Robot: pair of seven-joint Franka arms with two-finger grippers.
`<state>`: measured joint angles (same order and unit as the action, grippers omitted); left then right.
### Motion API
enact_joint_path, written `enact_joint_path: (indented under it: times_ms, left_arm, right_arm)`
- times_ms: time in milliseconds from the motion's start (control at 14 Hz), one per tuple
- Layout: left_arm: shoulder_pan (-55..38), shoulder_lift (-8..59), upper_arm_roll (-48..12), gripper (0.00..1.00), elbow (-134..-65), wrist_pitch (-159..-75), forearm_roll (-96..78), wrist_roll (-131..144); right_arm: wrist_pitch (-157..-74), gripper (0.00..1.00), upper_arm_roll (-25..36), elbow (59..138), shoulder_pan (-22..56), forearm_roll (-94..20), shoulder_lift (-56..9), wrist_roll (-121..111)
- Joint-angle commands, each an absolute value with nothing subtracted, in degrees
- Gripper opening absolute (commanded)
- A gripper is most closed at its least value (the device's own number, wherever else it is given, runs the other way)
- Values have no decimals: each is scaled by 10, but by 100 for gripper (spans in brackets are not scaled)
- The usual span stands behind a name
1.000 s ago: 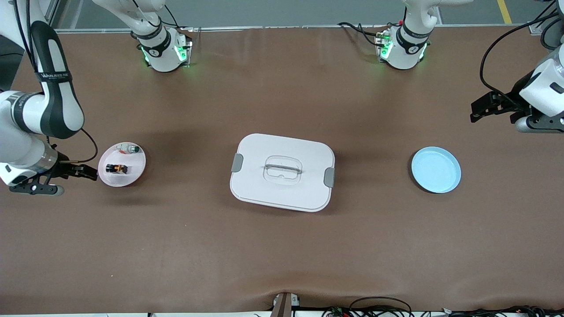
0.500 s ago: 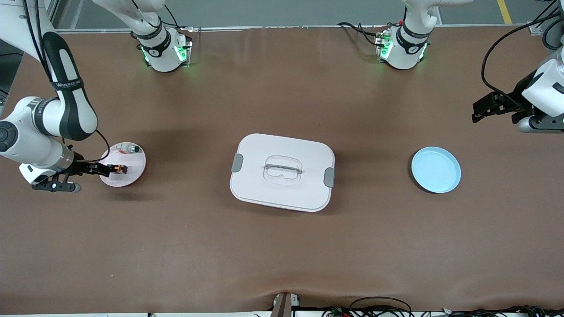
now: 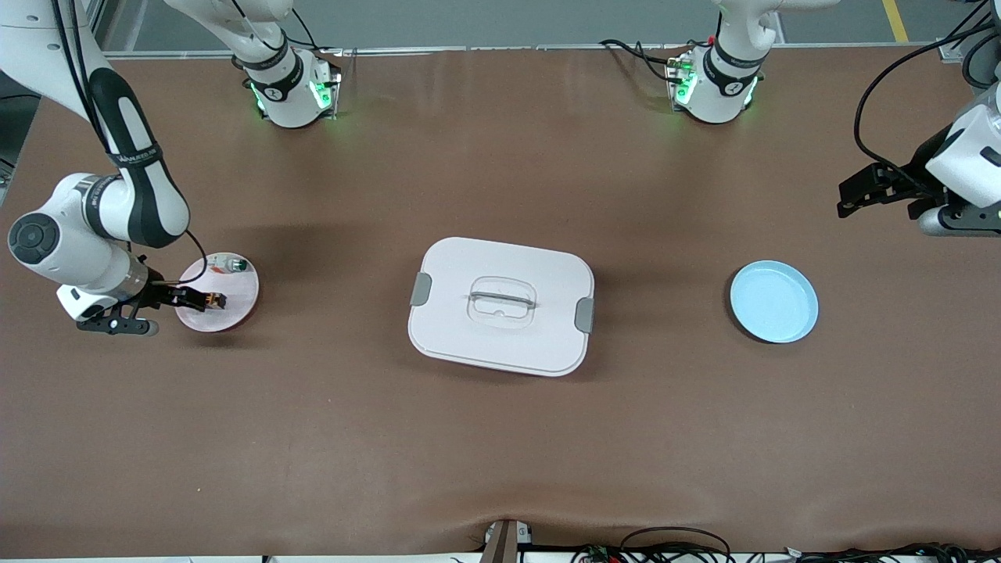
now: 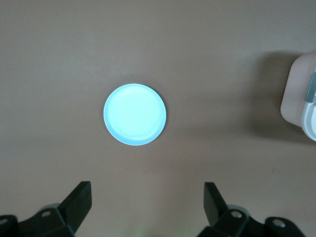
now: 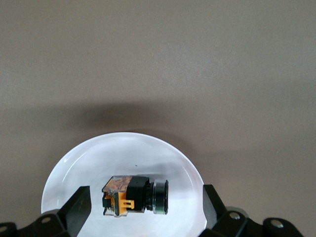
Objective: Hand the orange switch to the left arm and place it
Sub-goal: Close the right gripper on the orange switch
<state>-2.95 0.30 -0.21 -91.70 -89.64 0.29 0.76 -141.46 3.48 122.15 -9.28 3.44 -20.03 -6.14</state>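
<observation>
The orange switch (image 3: 213, 299) lies on its side on a small pink plate (image 3: 238, 297) toward the right arm's end of the table. In the right wrist view the switch (image 5: 136, 196) shows its black body and orange parts between the two fingertips. My right gripper (image 3: 194, 299) (image 5: 145, 197) is open, with its fingers still above the switch. The white box (image 3: 500, 305) stands at mid-table. Over bare table at the left arm's end, my left gripper (image 3: 851, 199) (image 4: 147, 195) is open and holds nothing.
A small white component with a green cap (image 3: 231, 266) shares the pink plate. A blue plate (image 3: 774, 302) (image 4: 135, 114) lies between the box and the left arm's end. A corner of the box (image 4: 298, 94) shows in the left wrist view.
My right gripper has moved in over the pink plate and down toward the switch, its open fingers still above it. The left gripper has barely shifted.
</observation>
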Motion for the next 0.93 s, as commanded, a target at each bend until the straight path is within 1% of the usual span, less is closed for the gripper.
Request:
enact_joint_path:
  times_ms: [0, 143, 857]
  left_arm:
    - [-31, 4, 1, 100, -911, -896, 4, 2]
    - [-33, 4, 1, 100, -911, -896, 6, 2]
    - [-32, 14, 0, 100, -912, -896, 5, -6]
  right_arm:
    - [-1429, 100, 27, 1234, -104, 40, -198, -64]
    - [-1440, 100, 26, 1237, -102, 40, -204, -60]
    - [-1440, 100, 25, 1238, -98, 36, -227, -58]
